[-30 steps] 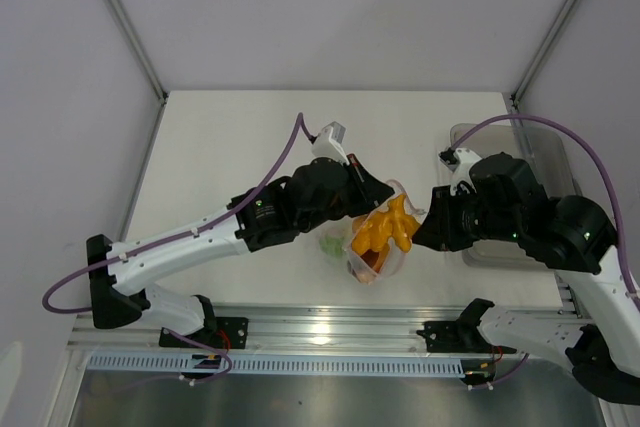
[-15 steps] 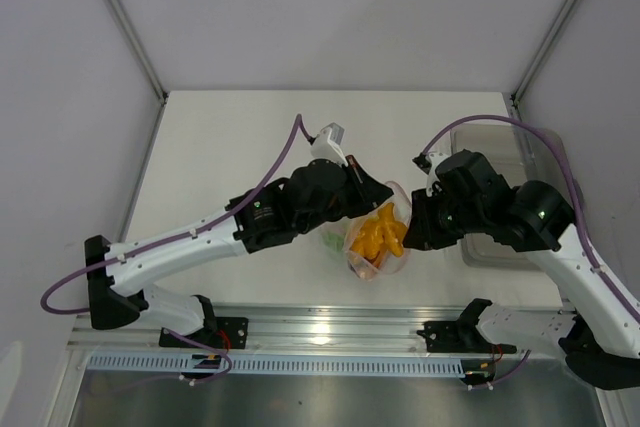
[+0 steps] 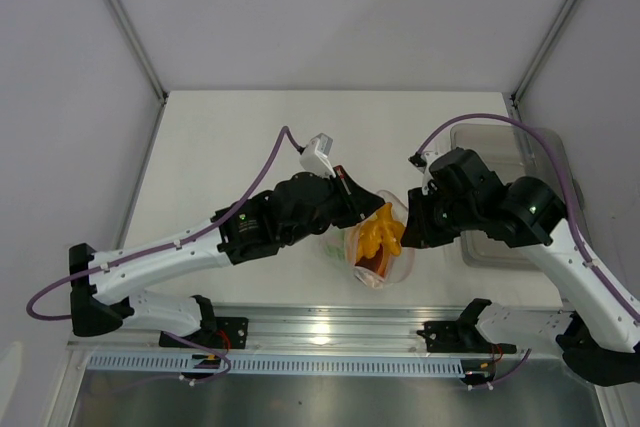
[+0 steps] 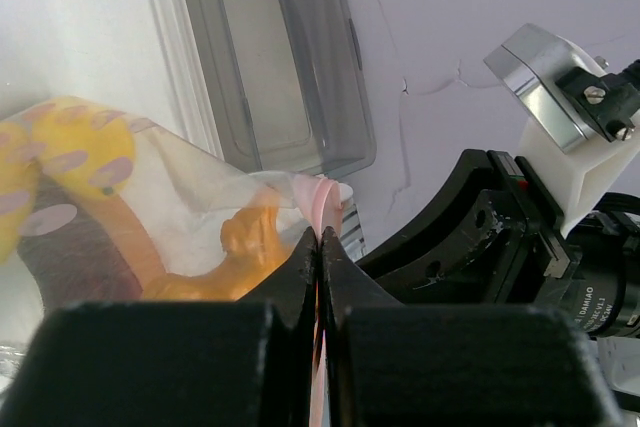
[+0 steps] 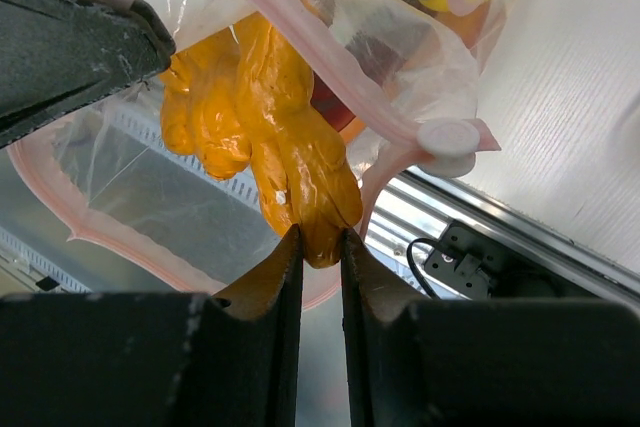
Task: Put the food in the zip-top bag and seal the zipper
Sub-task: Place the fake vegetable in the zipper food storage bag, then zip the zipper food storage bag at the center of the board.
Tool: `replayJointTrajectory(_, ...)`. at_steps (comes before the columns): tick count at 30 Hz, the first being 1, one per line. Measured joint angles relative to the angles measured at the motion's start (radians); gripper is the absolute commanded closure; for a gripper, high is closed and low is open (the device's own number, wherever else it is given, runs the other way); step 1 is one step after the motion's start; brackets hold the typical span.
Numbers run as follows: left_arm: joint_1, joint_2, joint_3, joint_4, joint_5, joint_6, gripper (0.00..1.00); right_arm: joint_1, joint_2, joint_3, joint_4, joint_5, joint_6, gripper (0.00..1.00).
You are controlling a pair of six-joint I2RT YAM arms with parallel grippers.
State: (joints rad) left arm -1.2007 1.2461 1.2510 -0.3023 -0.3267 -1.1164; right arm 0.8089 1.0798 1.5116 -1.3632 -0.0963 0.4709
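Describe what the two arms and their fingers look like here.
The left arm and right arm match: white links joined by bulky black joint housings. A purple cable loops along each up to a white-and-silver wrist camera. The fingers are matte black and blocky, tapering to flat inner faces. Black brackets bolt both bases to the metal rail.

The left arm and the right arm have long white parts and chunky black joints. A purple cable loops along each. The fingers are flat and black.
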Motion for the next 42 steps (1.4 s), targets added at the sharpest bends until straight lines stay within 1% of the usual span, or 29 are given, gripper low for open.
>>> replayJointTrajectory(2,-0.001,0.0,0.0,0.003,0.0,0.0,0.99,-0.006,0.001,0.0,0.0,0.0,0.001,0.96)
replayJointTrajectory(4,-0.003,0.0,0.0,0.006,0.0,0.0,1.0,-0.013,0.001,0.0,0.0,-0.004,0.003,0.88)
replayJointTrajectory(5,-0.003,0.0,0.0,0.007,0.0,0.0,0.99,-0.018,0.001,0.0,0.0,-0.007,0.005,0.83)
replayJointTrajectory(6,-0.003,0.0,0.0,0.008,0.0,0.0,1.0,-0.024,0.001,0.0,0.0,-0.011,0.006,0.73)
replayJointTrajectory(7,-0.004,0.0,-0.002,0.01,0.0,0.0,0.99,-0.029,0.001,0.0,0.0,-0.015,0.008,0.66)
replayJointTrajectory(8,-0.004,-0.001,-0.005,0.013,0.0,0.0,0.99,-0.034,0.001,0.001,0.0,-0.018,0.01,0.56)
replayJointTrajectory(11,-0.006,-0.002,-0.015,0.029,0.0,0.0,0.99,-0.046,0.001,0.01,0.0,-0.032,0.018,0.45)
replayJointTrajectory(12,-0.008,-0.003,-0.016,0.032,0.001,0.0,0.99,-0.048,0.001,0.014,0.0,-0.036,0.019,0.42)
replayJointTrajectory(15,-0.01,-0.003,-0.02,0.037,0.001,0.0,1.0,-0.051,0.001,0.031,0.004,-0.053,0.026,0.41)
replayJointTrajectory(20,-0.01,-0.005,-0.029,0.049,0.002,0.002,0.99,-0.053,-0.01,0.069,0.011,-0.071,0.031,0.42)
replayJointTrajectory(27,-0.01,-0.031,-0.07,0.09,0.031,0.029,0.99,-0.054,-0.105,0.12,0.023,-0.063,0.035,0.44)
replayJointTrajectory(32,-0.01,-0.039,-0.079,0.108,0.087,0.099,0.99,-0.054,-0.18,0.11,0.025,0.042,0.027,0.43)
replayJointTrajectory(35,-0.01,-0.058,-0.079,0.104,0.13,0.172,0.99,-0.054,-0.218,0.052,0.027,0.119,0.011,0.41)
replayJointTrajectory(38,-0.01,-0.096,-0.074,0.053,0.151,0.243,0.99,-0.055,-0.24,-0.011,0.021,0.179,-0.017,0.38)
replayJointTrajectory(42,-0.007,-0.152,-0.047,-0.031,0.175,0.316,0.99,-0.056,-0.274,-0.053,0.039,0.214,-0.068,0.38)
